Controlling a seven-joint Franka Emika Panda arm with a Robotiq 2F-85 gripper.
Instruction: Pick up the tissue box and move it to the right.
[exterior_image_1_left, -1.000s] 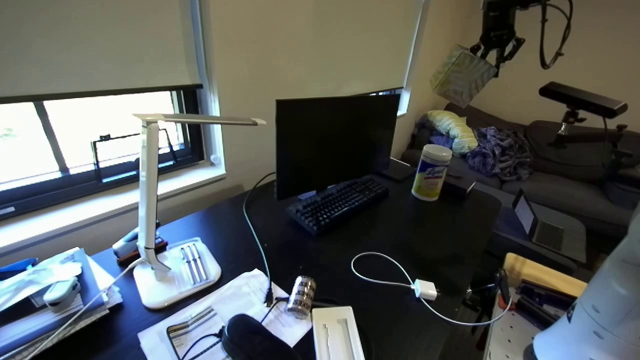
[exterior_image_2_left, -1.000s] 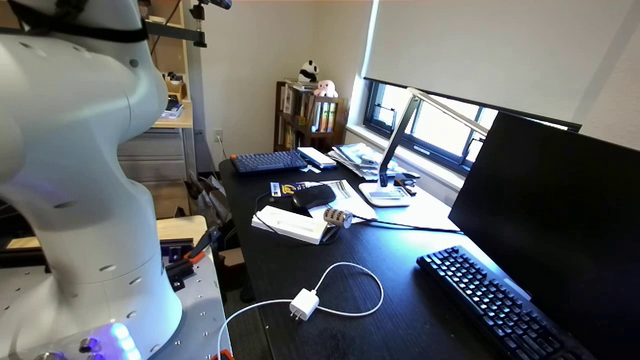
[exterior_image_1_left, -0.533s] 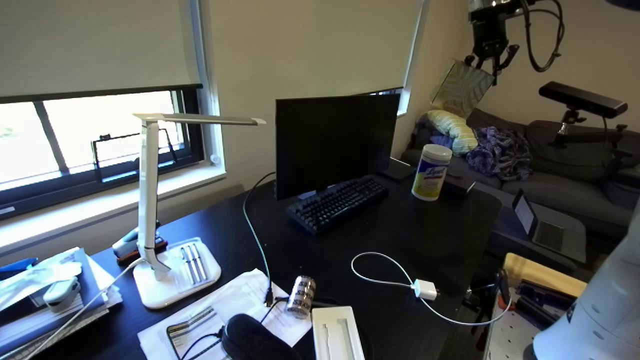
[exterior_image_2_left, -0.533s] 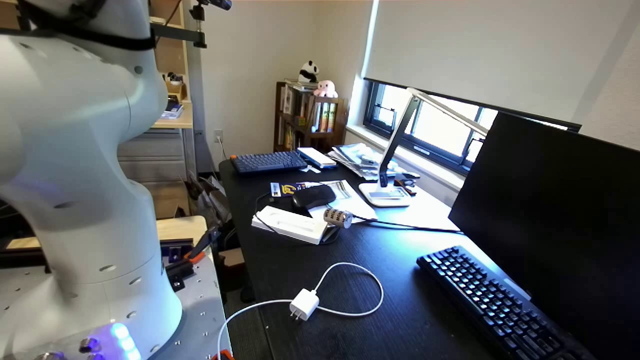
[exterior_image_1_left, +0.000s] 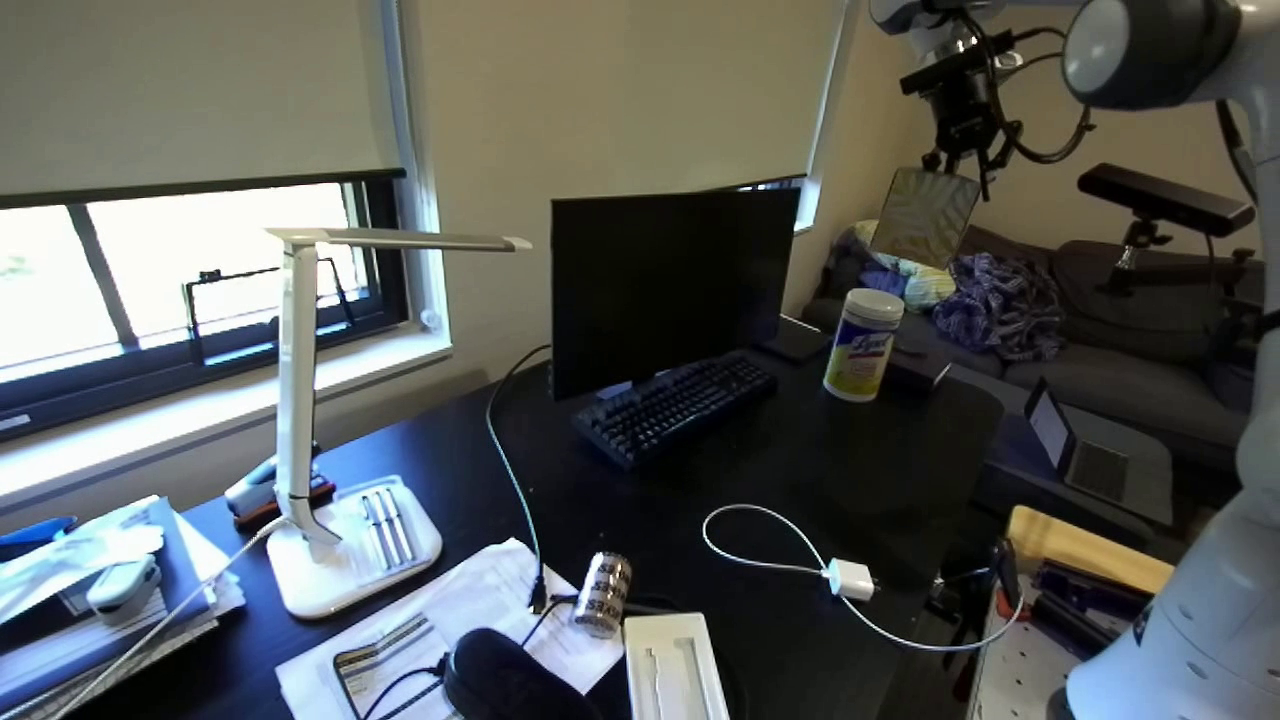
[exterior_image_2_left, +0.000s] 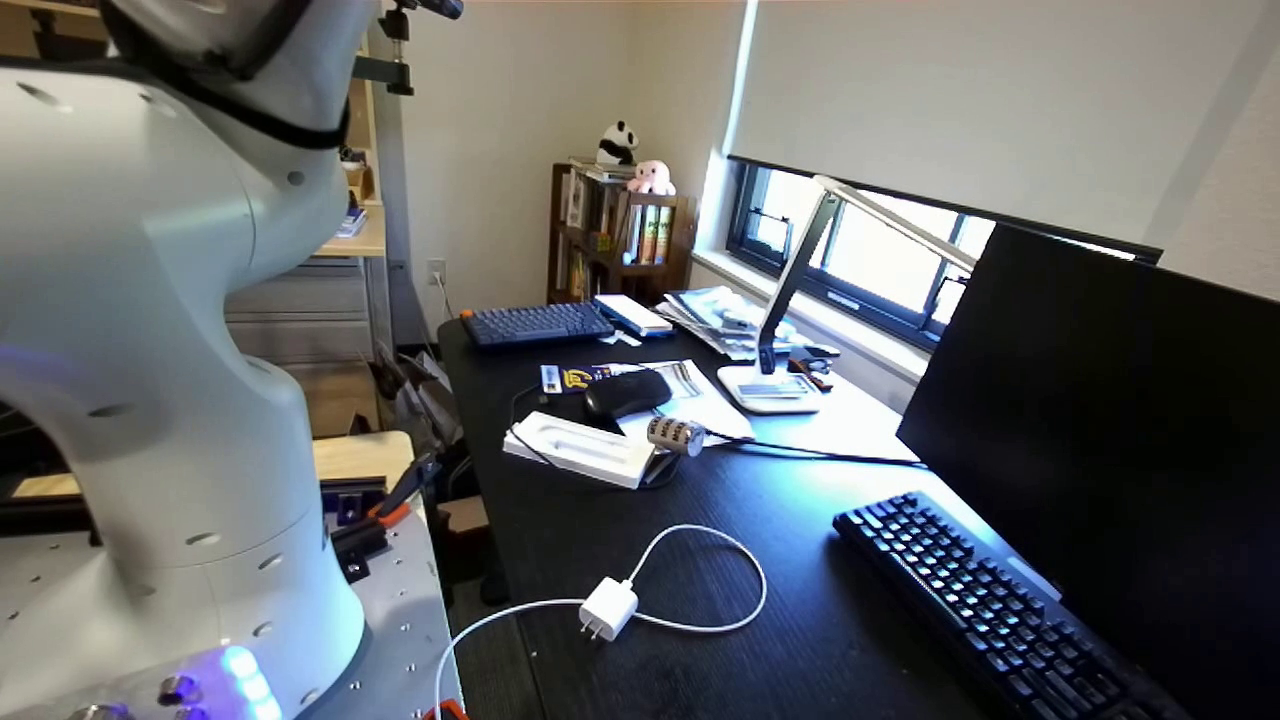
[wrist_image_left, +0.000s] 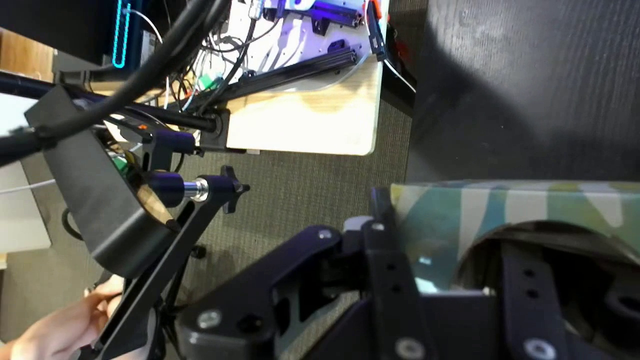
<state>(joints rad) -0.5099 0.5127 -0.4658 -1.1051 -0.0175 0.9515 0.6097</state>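
I had the gripper (wrist_image_left: 451, 220) clamped on the striped tissue box (wrist_image_left: 480, 207), one finger outside its edge, the other in its opening. Beyond, I saw a dark tabletop (wrist_image_left: 540, 100), carpet (wrist_image_left: 310, 195) and a wooden board (wrist_image_left: 310, 117).

The tissue box (exterior_image_1_left: 924, 220) (green with whitish streaks) hangs tilted from the gripper (exterior_image_1_left: 967, 175).

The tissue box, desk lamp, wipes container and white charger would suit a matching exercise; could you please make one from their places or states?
1. tissue box
2. desk lamp
3. wipes container
4. white charger

A. upright, just right of the monitor in an exterior view
B. lying on the desk, not plugged in
C. held in the air by the gripper
D. standing beside the window

Pairs: 1-C, 2-D, 3-A, 4-B
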